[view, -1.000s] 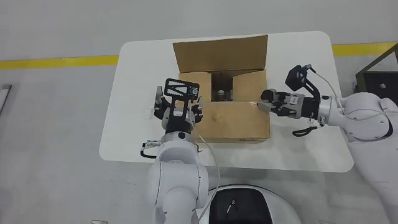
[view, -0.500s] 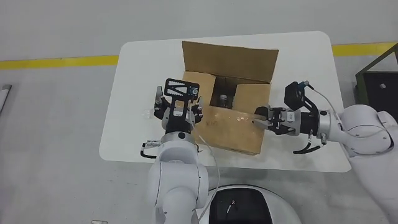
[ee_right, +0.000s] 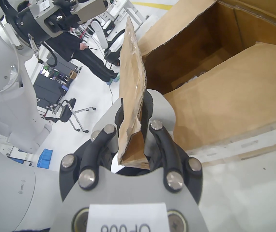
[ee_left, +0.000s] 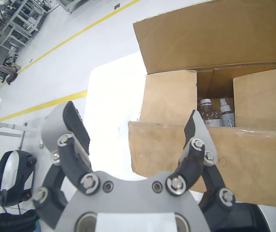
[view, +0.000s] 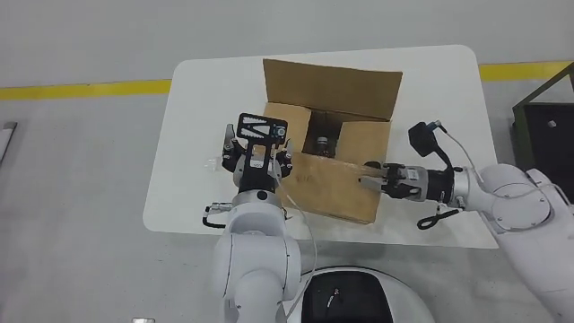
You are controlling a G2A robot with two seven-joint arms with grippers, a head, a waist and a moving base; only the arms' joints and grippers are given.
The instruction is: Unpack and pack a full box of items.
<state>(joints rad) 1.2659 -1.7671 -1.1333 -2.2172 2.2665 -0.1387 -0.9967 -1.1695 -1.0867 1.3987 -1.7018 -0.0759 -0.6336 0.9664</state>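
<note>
The left claw (ee_left: pixel 132 112) hangs with fingers spread apart, empty, just beside the near left corner of the cardboard box (view: pixel 334 88). The box sits skewed mid-counter (view: pixel 193 179), back flap raised and bottles (ee_left: pixel 207 112) standing inside. At its right, the right claw (ee_right: pixel 133 113) lies level, closing on the front flap (view: pixel 327 188) at its corner.

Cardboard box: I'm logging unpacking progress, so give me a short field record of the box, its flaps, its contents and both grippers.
Box: cardboard box on the white table, partly open
Flaps: far flap raised; near flap's corner between the right gripper's fingers, not yet pinched
Free arm: left gripper open, empty, beside the box
Contents seen: clear bottle, spray bottle
</note>
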